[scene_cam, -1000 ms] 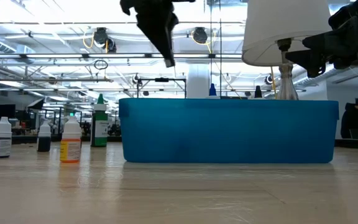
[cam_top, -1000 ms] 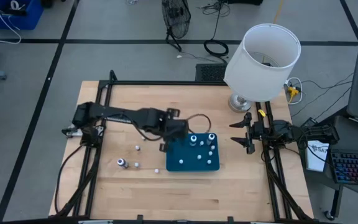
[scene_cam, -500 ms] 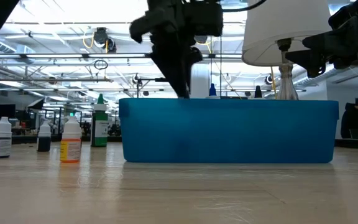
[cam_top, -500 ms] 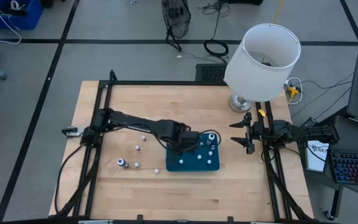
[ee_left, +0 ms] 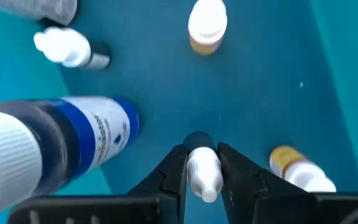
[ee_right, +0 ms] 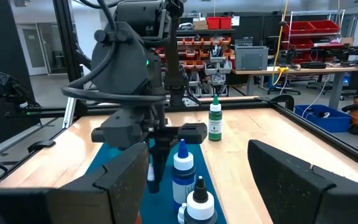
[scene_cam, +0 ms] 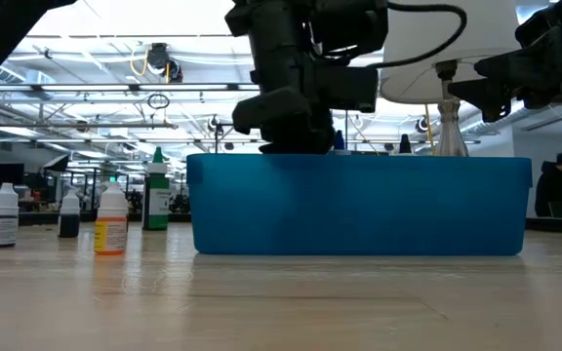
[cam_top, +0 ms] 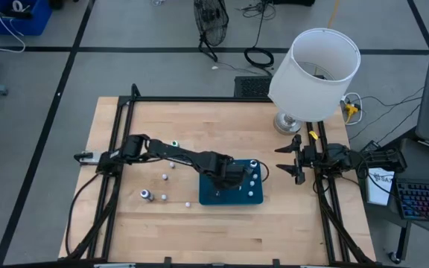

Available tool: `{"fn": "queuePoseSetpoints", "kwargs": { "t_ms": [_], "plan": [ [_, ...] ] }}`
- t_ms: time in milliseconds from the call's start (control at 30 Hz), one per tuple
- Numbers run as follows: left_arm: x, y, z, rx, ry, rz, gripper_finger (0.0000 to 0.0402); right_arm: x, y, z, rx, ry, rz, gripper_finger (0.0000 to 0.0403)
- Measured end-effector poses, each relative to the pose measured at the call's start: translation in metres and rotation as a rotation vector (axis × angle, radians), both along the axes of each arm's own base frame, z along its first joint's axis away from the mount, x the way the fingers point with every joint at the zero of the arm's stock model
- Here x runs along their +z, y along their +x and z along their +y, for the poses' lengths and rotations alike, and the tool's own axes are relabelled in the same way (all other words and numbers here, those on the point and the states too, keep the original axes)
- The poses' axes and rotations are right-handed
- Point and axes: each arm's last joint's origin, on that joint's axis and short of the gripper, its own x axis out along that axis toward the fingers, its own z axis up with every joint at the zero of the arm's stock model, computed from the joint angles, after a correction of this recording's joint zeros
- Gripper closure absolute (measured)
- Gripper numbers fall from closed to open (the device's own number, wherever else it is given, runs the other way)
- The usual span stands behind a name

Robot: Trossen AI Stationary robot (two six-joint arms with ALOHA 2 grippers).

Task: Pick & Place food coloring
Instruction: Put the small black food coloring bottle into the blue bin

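**Trainee:** Food coloring — where does it all sit at the moment?

**Operator:** Split in two. Several bottles stand inside the teal tray (cam_top: 208, 196), among them a blue-labelled bottle (ee_left: 73, 134) just beside my fingers, an orange one (ee_left: 207, 26) and a white-capped one (ee_left: 70, 50) deeper in. A few loose bottles (cam_top: 147, 195) wait on the bare table (cam_top: 155, 119) off to the tray's left, well apart from it.

**Trainee:** And your left gripper?

**Operator:** My left gripper (ee_left: 202, 168) is down inside the tray, fingers pinched on the pale cap of a small bottle (ee_left: 204, 174). I hold it by the cap because that is the narrow part the fingers can close around, and it keeps the bottle hanging upright, so it should land on its base.

**Trainee:** Why that spot?

**Operator:** It looks like an open patch of tray floor between the neighbours — I judge there's less chance of toppling one on release. From the low view the tray wall hides the bottle's base, so I can't tell whether it touches the floor.

**Trainee:** The right arm?

**Operator:** Parked. My right gripper (cam_top: 295, 161) hangs at the table's right edge near the lamp (cam_top: 315, 71), fingers spread wide, holding nothing.
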Motion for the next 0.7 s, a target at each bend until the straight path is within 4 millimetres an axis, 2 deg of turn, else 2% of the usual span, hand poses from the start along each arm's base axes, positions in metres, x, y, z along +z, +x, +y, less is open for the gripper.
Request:
{"fn": "queuePoseSetpoints", "kwargs": {
  "t_ms": [533,700],
  "plan": [
    [-0.009,-0.006,-0.015,0.001,-0.023,0.035,0.0329,0.000,0.000,0.000,0.000,0.000,-0.001,0.0140],
    [-0.014,-0.009,-0.015,0.009,-0.045,0.051,0.0283,0.000,0.000,0.000,0.000,0.000,0.000,0.0140]
  ]
}}
